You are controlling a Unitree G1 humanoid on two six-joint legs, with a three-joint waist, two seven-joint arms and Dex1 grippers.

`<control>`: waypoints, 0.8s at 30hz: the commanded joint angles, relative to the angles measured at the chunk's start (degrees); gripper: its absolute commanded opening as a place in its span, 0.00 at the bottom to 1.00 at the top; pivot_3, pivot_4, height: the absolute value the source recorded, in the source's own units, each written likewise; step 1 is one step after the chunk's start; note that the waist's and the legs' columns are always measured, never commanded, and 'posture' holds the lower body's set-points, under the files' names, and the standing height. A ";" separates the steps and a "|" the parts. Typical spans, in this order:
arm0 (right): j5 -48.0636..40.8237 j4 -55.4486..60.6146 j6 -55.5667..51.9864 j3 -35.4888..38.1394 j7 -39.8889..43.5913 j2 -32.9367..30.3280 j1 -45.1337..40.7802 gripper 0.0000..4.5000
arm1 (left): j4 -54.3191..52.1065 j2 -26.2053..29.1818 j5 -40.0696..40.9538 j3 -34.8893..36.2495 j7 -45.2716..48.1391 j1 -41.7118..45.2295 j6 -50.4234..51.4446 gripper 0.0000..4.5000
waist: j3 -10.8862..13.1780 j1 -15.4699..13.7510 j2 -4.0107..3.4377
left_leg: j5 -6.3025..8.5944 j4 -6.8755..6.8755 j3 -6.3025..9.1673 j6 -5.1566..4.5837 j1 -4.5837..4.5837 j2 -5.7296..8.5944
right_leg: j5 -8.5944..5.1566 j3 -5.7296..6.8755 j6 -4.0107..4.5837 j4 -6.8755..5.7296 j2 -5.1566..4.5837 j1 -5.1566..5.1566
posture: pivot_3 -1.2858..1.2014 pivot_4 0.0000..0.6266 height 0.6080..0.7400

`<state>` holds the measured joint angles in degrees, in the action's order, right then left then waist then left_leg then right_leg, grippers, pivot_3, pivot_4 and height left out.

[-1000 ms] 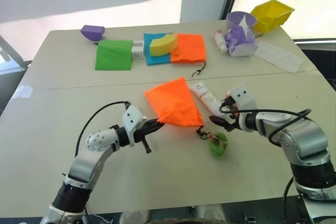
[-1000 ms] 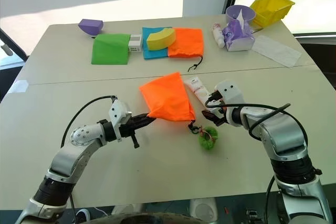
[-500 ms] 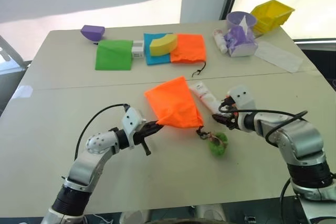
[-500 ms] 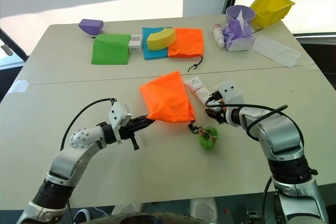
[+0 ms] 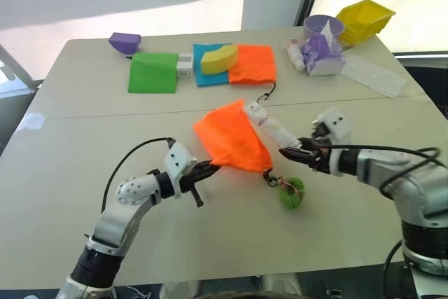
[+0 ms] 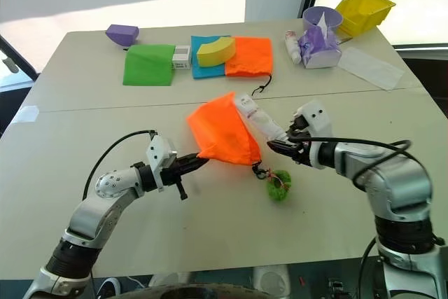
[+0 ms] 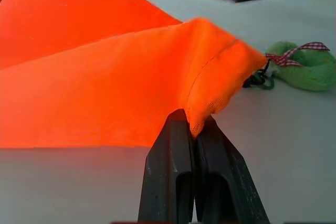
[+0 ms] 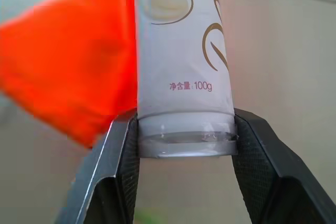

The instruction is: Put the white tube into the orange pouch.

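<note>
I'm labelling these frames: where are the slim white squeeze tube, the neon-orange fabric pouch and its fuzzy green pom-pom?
slim white squeeze tube (image 8: 182,56), right wrist view, printed body.
neon-orange fabric pouch (image 5: 231,138), left eye view, middle.
fuzzy green pom-pom (image 6: 280,185), right eye view, centre.

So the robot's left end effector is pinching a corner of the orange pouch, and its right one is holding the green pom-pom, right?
Not quite. The left end effector does pinch a corner of the orange pouch, but the right end effector holds the white tube, as the right wrist view shows. The green pom-pom lies on the table.
</note>
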<state>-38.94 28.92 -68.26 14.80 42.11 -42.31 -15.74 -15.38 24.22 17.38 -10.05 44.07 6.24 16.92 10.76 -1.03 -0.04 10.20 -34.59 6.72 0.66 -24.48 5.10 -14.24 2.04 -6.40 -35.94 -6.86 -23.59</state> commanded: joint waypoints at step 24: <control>0.61 5.93 11.54 -7.94 3.54 -10.86 13.60 0.50 | 2.09 -1.34 -0.77 -0.44 -0.04 5.92 -0.44 0.00 | 0.01 0.11 0.05 | 0.14 -0.50 -0.19 0.05 -0.75 -0.11 | 0.74 0.17 -0.20 0.85 -0.05 -0.21 | 0.52 0.24 1.00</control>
<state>-38.43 34.22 -57.62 5.55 45.85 -52.86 -1.68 -12.48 22.94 16.61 -10.52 43.69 11.63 17.19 10.76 -0.92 0.02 10.34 -35.10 6.53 0.71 -25.24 4.98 -13.50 2.21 -6.63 -35.09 -6.91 -23.80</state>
